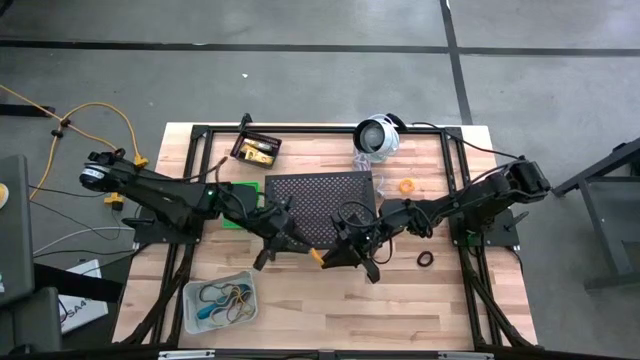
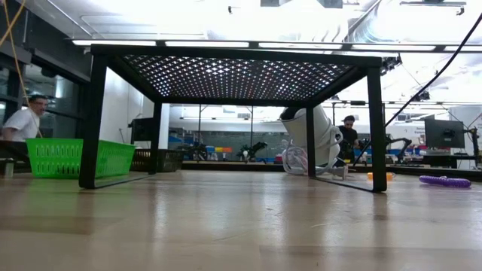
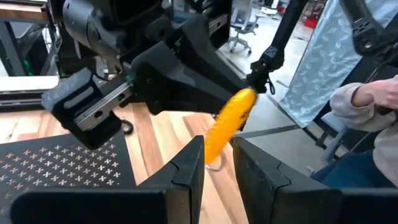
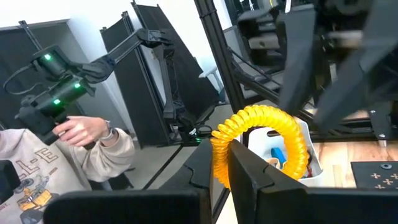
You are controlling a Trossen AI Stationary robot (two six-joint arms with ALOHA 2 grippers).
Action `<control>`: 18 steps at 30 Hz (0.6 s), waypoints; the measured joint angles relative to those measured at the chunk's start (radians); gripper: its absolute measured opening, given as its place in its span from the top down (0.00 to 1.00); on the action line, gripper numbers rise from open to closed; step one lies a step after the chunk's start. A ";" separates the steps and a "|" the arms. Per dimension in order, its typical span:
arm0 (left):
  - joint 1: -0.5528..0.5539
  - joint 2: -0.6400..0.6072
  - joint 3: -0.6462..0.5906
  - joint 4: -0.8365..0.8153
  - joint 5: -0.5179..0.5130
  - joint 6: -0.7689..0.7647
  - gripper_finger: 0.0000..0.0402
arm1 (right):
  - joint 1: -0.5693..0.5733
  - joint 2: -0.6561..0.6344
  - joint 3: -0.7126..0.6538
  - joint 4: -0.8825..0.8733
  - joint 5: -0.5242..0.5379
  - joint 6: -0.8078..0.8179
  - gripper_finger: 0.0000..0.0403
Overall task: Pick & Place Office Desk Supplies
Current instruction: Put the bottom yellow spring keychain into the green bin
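A yellow coiled tube (image 1: 318,256) hangs in the air in front of the black perforated stand (image 1: 320,205), bent in an arc between my two grippers. My right gripper (image 4: 227,165) comes from the table's right and is shut on one end. My left gripper (image 3: 217,168) comes from the left, and the tube's other end sits just beyond its fingertips. A clear bin (image 1: 220,300) with several loops stands near the front left. A green bin (image 1: 238,215) shows partly under the left arm. My left gripper has the tube's lower end (image 3: 214,148) just beyond its two fingers, with a gap still open between them. The fingers come about level from the table's left. The tube rises from just beyond them toward the other gripper, clear of the table. My right gripper pinches the tube's other end (image 4: 219,144) between its two fingers, about level from the table's right. From there the tube arcs up and over (image 4: 264,113), lifted clear of the table.
A black bin (image 1: 255,150) with yellow things stands at the far left, and a round white device (image 1: 378,135) at the far middle. An orange loop (image 1: 407,186) and a black loop (image 1: 425,259) lie right of the stand. A purple loop (image 2: 444,181) shows low. People sit beyond the table.
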 joint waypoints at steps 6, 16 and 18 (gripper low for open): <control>0.023 0.075 0.000 0.049 0.011 0.000 0.80 | 0.000 0.000 0.000 -0.001 0.000 0.002 0.95; 0.042 0.111 0.000 0.110 0.144 0.023 0.80 | 0.001 0.000 0.001 -0.022 -0.001 0.003 0.95; 0.042 0.111 0.000 0.128 0.144 0.027 0.80 | 0.001 0.000 0.001 -0.032 0.000 0.002 0.95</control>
